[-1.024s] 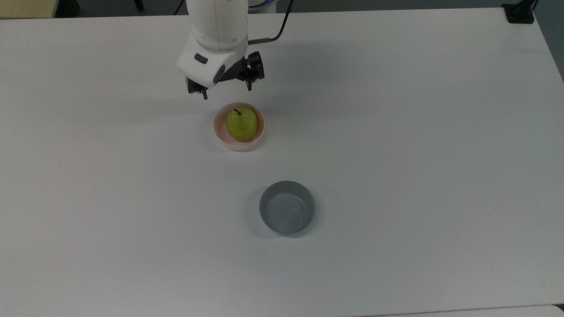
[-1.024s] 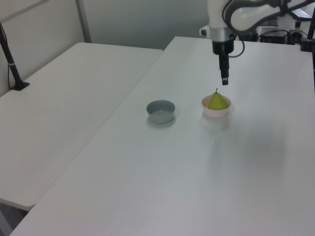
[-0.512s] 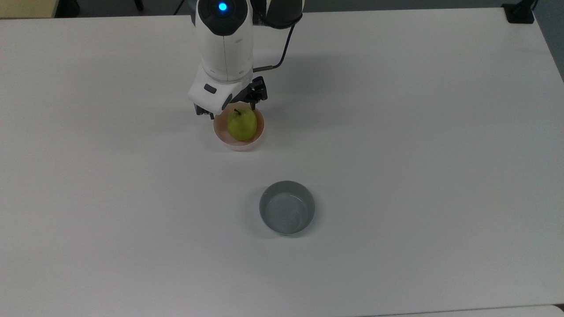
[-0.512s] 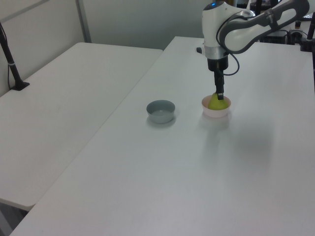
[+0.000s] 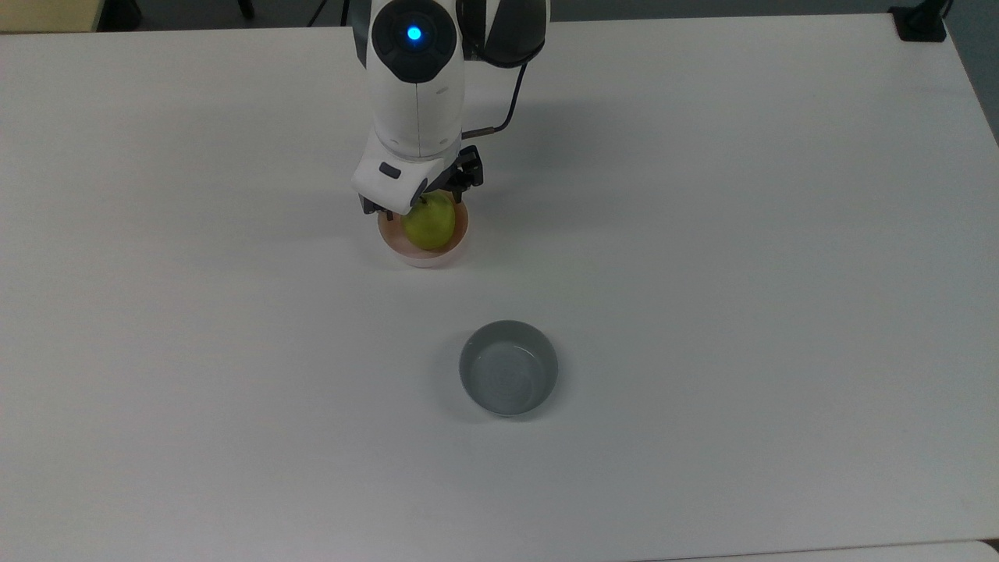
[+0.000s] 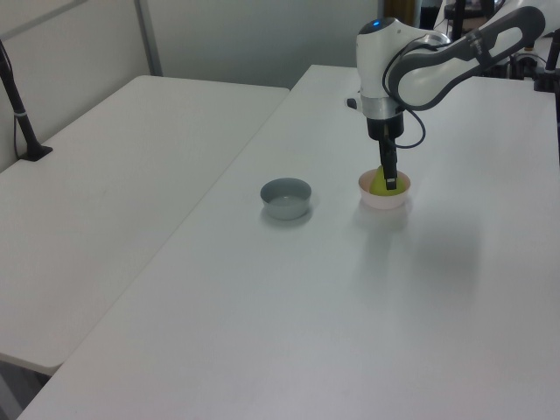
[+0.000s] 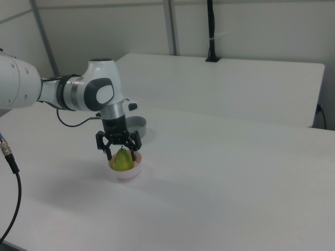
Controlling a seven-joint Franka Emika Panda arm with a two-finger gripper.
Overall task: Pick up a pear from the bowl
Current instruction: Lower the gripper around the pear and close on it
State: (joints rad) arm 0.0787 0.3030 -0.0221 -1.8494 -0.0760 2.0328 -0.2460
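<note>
gripper (image 7: 121,155), fingers spread, has dropped to straddle the pear (image 5: 430,224) in the pink bowl (image 5: 422,254) toward the desk's (image 5: 702,234) far edge; closing comes next.

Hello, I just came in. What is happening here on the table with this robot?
A robot arm has its pincer lowered over a pear that sits in a pink bowl. The pincer is open, one finger on each side of the pear's upper part, so the pear is not yet lifted. A grey bowl stands apart on the white table.
</note>
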